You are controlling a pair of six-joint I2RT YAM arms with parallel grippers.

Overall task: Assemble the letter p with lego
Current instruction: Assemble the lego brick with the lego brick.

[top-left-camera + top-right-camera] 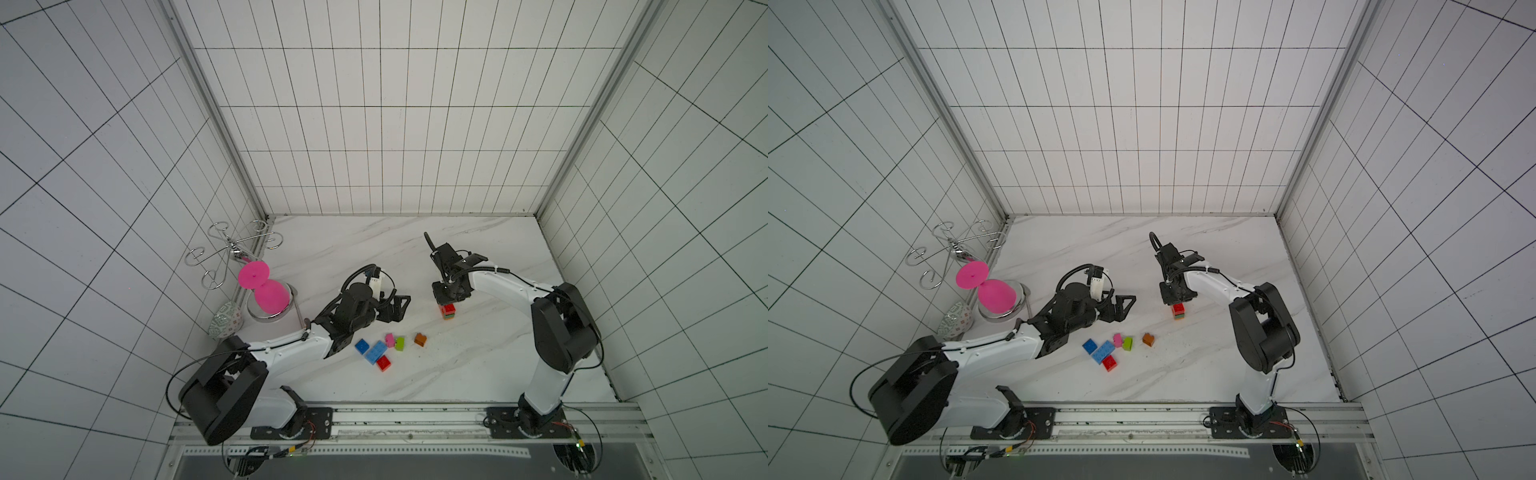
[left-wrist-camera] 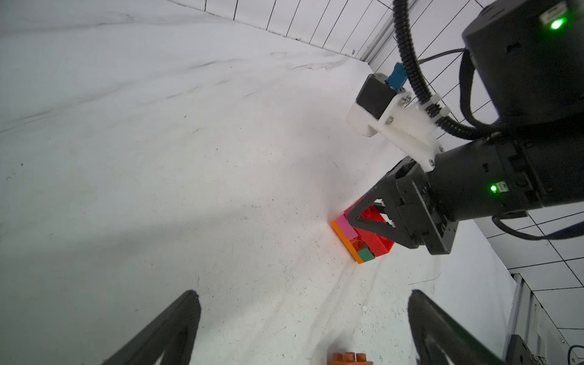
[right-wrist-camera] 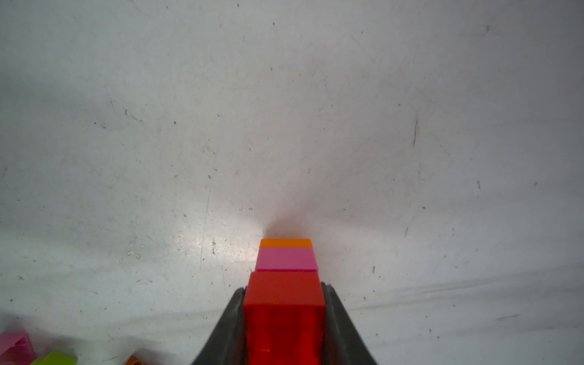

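- Right gripper: pressed in on the top red brick, one finger on each side.
- That brick tops a small stack on the marble table: pink brick and green brick beneath it, orange brick at the bottom. In both top views the gripper covers part of the stack.
- Left gripper: spread wide, holding nothing, above bare table well apart from the stack.
- Loose pieces lie between the arms: blue brick, light blue brick and loose red brick touching; loose pink brick just beside lime brick; brown brick apart.
- By the left wall: pink hourglass-shaped object, wire rack, patterned ball.
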